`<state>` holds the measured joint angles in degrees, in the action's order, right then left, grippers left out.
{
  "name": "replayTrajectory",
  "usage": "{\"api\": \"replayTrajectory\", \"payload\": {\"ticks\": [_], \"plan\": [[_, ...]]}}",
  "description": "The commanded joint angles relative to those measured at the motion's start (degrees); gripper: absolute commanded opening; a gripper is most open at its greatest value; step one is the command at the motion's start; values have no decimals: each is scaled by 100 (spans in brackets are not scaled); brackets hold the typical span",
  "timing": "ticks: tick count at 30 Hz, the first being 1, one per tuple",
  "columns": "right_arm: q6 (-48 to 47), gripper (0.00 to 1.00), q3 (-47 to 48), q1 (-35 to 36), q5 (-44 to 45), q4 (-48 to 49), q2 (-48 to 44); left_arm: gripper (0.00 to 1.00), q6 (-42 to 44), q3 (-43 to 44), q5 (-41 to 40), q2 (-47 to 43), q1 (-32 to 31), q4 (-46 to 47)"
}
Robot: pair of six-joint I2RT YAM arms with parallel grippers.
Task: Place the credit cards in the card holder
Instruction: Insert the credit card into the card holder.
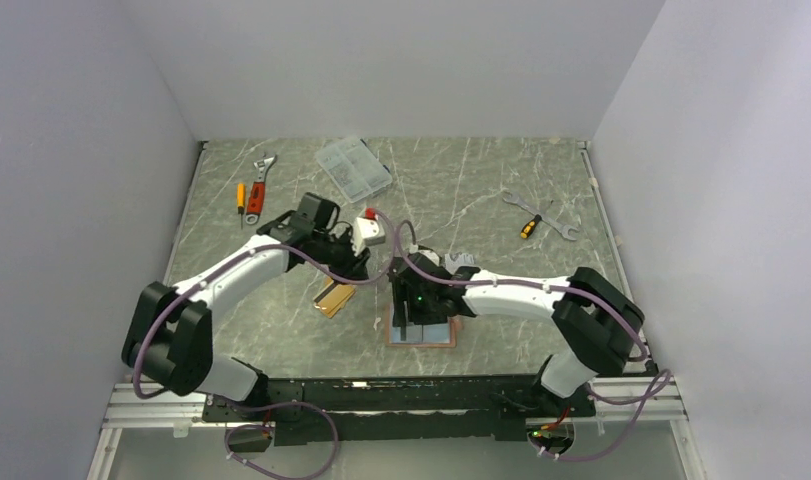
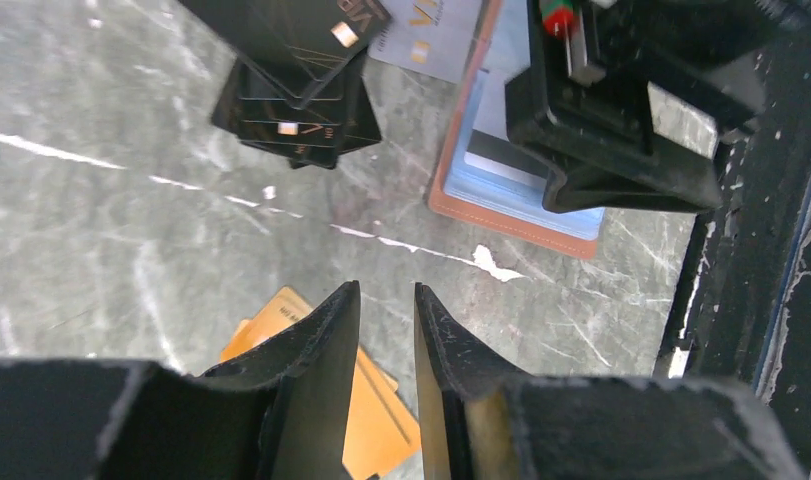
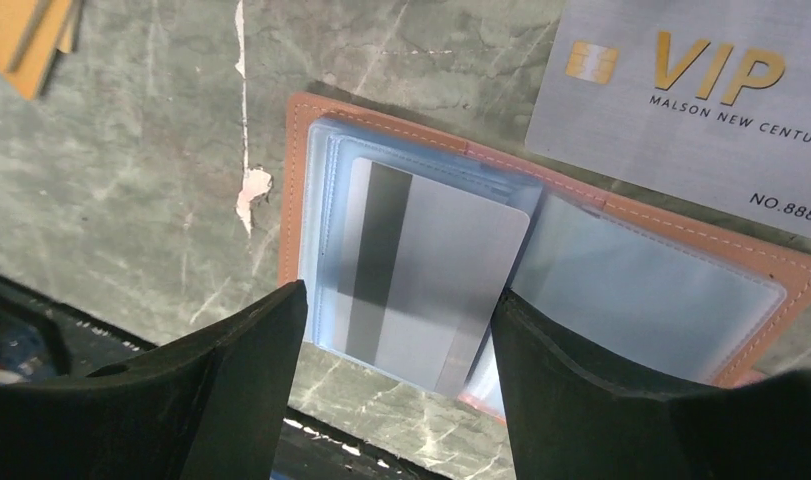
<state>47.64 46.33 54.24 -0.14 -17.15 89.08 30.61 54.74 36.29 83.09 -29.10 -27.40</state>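
As things lie on the surface [image 1: 501,200]: every task thing sits near the middle, between the two arms.
Right gripper [image 3: 399,300]: jaws spread wide, holding nothing, hanging directly over the open card holder with one finger on each side of a card.
Left gripper [image 2: 386,295]: jaws parted only narrowly with nothing pinched between them, moving well above the table near the orange cards.
Card holder [image 3: 299,200]: spread flat, pale-blue sleeves up, right beneath the right gripper and well off to the side of the left one.
VIP card [image 3: 681,100]: silver-grey, face up, just beyond the holder's far edge, ahead of the right gripper and to its right.
Striped card [image 3: 451,270]: silver-grey, dark stripe up, on the holder's left sleeve; whether it is tucked inside I cannot tell.
Orange cards [image 2: 376,420]: stacked under and just behind the left fingertips.
Deciding relation: the striped card's long axis runs across the right jaws' closing line, so they straddle its short width.
Nearer arm: right for the holder and VIP card, left for the orange stack.
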Motion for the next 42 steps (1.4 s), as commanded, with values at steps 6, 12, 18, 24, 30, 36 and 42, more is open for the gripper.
{"api": "replayTrajectory", "payload": {"ticks": [6,12,18,24,30,36,42], "plan": [[159,70,986,720,1337,-1795,1230,33,10,410,1450,-511,1336,-836],[160,70,1348,947,1561,-2105,1599,33,108,591,2028,-304,2176,-1385],[294,68,1305,957,1724,-2197,1568,33,361,666,2337,-129,2844,-1961],[336,46,1348,990,1959,-2305,1401,33,637,440,2017,-441,2893,-2116],[263,67,1479,992,1991,-2390,1342,37,471,392,1751,-703,2893,-2116],[51,82,1885,975,2199,-2684,981,72,429,657,1234,-1008,2893,-2474],[-209,100,2188,764,2158,-2770,135,99,596,1226,345,-1621,2893,-2900]]}}
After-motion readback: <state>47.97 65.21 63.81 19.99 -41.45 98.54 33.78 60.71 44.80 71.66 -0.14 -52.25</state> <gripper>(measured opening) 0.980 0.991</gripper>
